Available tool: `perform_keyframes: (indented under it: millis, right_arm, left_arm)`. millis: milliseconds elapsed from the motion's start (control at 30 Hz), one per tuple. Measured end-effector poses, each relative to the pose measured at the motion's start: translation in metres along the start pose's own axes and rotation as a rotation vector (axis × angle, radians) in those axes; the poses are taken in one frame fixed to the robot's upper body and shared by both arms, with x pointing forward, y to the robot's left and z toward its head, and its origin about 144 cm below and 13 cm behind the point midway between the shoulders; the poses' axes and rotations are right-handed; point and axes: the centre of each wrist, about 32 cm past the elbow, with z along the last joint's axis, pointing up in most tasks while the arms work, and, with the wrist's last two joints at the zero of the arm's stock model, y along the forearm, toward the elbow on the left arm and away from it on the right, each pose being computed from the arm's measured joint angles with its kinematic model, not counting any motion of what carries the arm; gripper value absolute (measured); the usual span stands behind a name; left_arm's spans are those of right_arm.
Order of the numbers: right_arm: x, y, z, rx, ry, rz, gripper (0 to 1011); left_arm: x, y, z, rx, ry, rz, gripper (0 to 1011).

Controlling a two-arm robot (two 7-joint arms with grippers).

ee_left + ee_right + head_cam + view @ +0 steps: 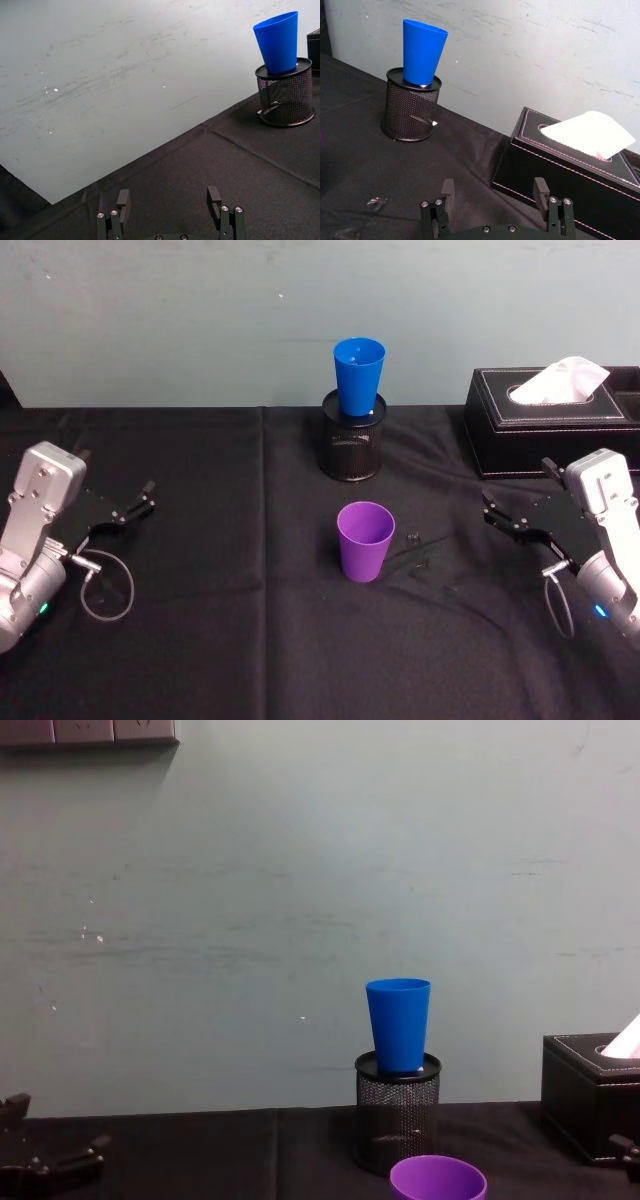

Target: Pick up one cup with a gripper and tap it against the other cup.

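The purple cup point(365, 540) stands upright and mouth up on the black cloth near the table's middle; its rim also shows in the chest view point(438, 1182). Behind it, the blue cup point(358, 375) point(398, 1023) sits upright on the flat, closed top of an upturned black mesh pen holder point(352, 445). My left gripper point(140, 502) point(169, 199) rests low at the left, open and empty, far from both cups. At the right, my right gripper point(514, 487) point(493, 186) is also open and empty, about level with the purple cup and in front of the tissue box.
A black tissue box point(550, 425) with a white tissue sticking out stands at the back right, close to my right gripper. A small clear scrap point(415, 538) lies just right of the purple cup. A pale wall closes off the table's far edge.
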Motion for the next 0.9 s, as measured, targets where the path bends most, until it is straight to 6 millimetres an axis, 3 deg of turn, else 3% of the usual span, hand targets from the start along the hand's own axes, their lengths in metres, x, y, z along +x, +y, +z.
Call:
perform_keyframes:
  millis: [900]
  right_arm:
    - [0.0001,0.0011,0.0013,0.019,0.007,-0.003,1000]
  left_arm:
    - [0.0000,0.0000,0.0000,0.000,0.000,0.000,1000]
